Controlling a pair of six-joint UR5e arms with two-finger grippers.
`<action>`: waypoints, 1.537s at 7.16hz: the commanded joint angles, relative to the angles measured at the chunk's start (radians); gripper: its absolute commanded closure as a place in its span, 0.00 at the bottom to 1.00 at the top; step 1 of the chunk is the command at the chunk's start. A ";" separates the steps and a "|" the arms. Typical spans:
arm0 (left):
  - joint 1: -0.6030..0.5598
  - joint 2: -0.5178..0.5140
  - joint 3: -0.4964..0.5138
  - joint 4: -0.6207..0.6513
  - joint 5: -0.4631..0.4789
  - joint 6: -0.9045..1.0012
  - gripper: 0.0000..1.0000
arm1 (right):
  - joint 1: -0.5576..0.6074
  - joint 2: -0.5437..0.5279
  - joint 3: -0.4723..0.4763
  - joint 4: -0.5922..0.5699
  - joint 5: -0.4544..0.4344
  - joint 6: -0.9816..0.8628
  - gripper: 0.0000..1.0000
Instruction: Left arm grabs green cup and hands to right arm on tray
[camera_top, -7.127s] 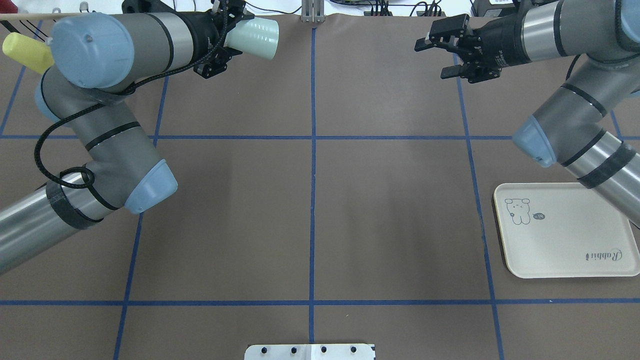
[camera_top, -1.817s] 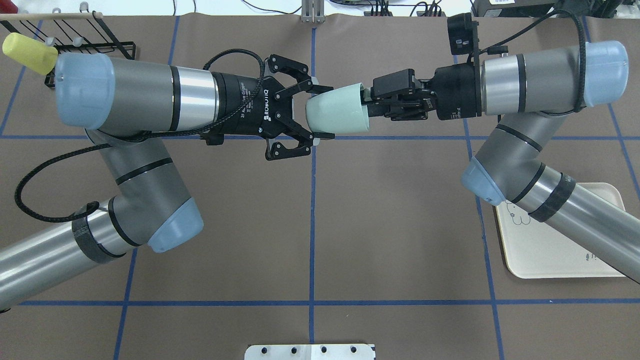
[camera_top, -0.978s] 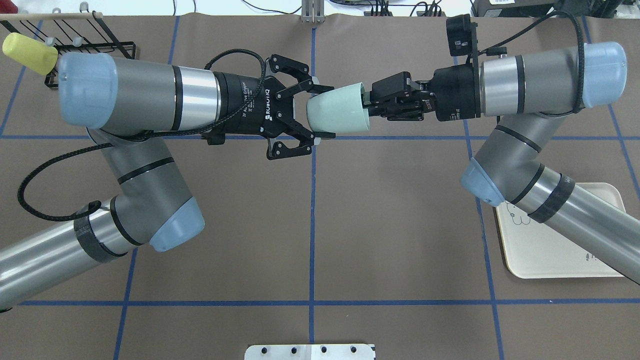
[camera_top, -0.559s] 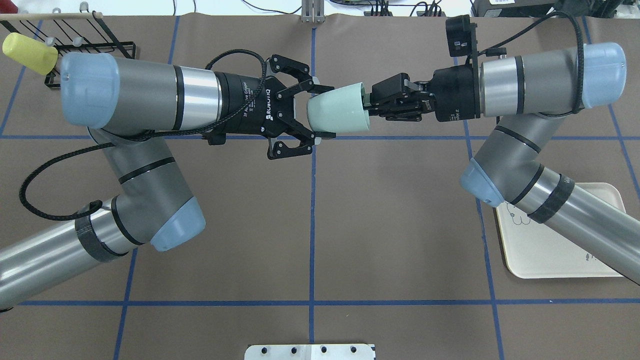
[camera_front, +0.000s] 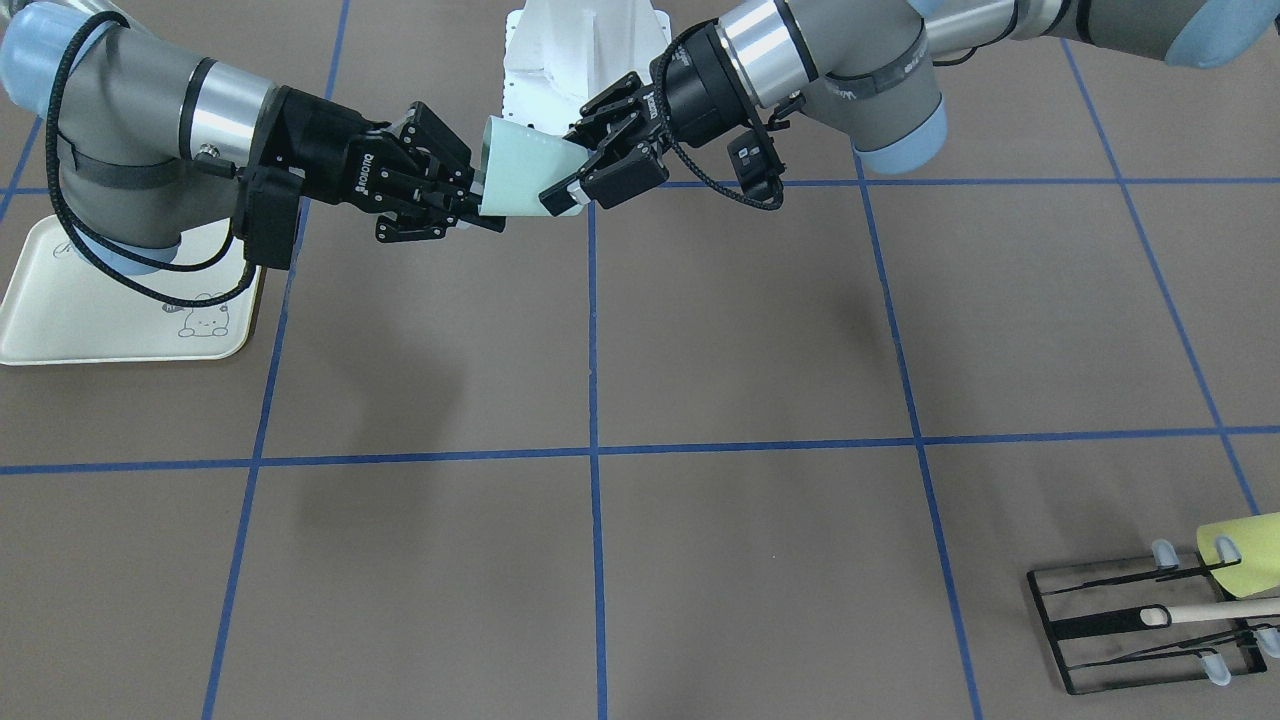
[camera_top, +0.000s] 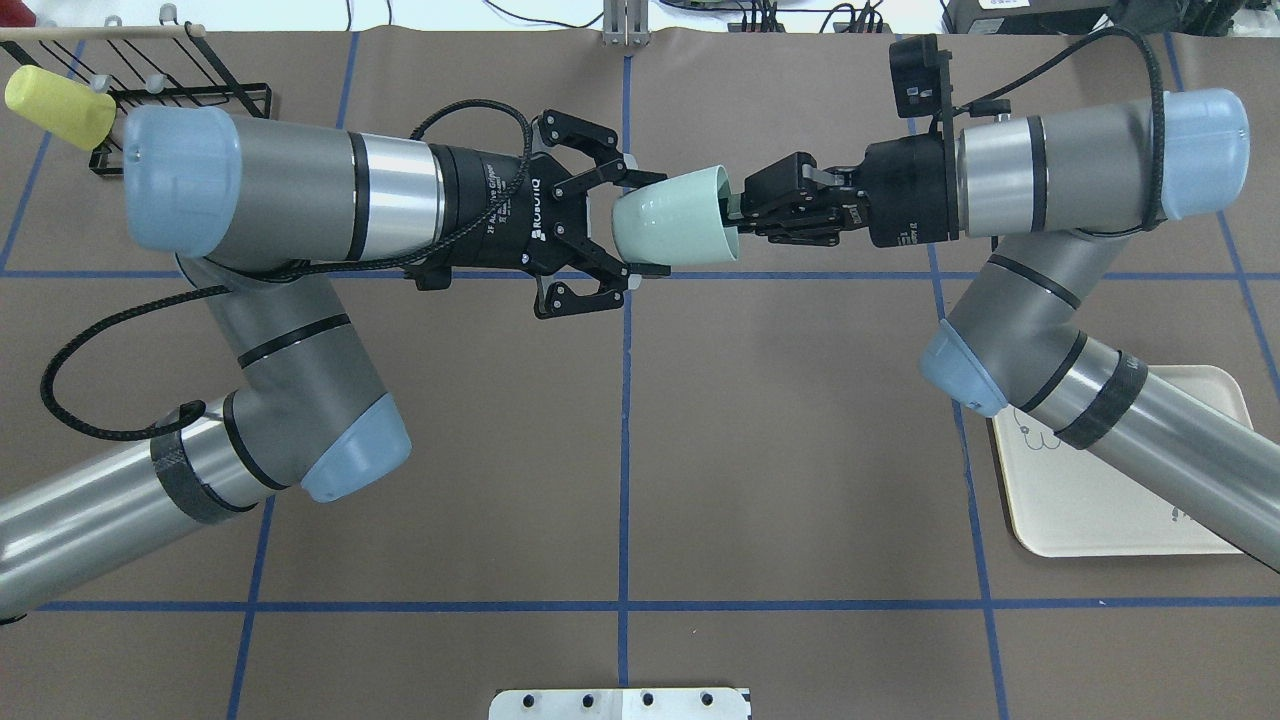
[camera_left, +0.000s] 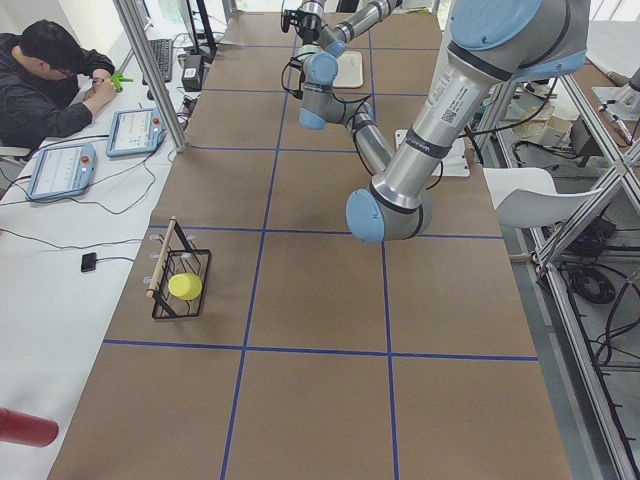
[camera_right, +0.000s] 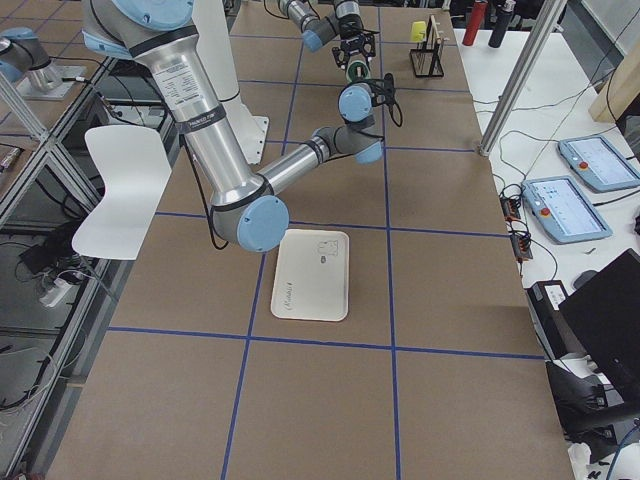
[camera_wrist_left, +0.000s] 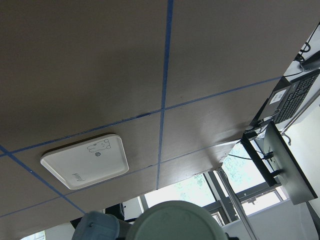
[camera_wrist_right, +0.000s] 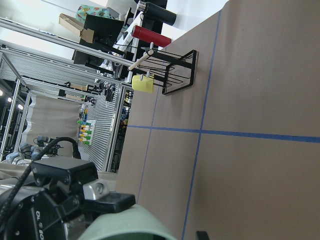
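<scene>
Left tool: your left tool is spread wide, with one finger on each side of the cup's closed end. The fingers lie close along the wall, and you cannot tell from these views whether the pads press on it.
Right tool: your right tool is closing on the cup's rim, one finger inside the mouth and the other outside.
Green cup: you will find the green cup on its side in the air above the surface, between the two tools. Its closed end points toward the left arm and its mouth toward the right arm. In the overhead view it sits just right of the centre blue line.
Tray: the tray lies flat on the surface on your robot's right, partly under the right arm's forearm and well apart from the cup.
Rack: a black wire rack stands at the far left corner, with a yellow-green cup at its outer end.
</scene>
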 joint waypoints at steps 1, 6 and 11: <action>0.001 0.000 0.001 0.001 -0.002 0.002 0.37 | 0.000 -0.001 0.000 0.000 -0.002 0.000 1.00; 0.007 0.004 0.002 -0.006 -0.002 0.013 0.00 | 0.000 -0.007 0.000 0.000 -0.013 0.000 1.00; 0.002 0.008 0.008 -0.008 0.000 0.034 0.00 | 0.004 -0.067 -0.055 -0.003 -0.143 -0.136 1.00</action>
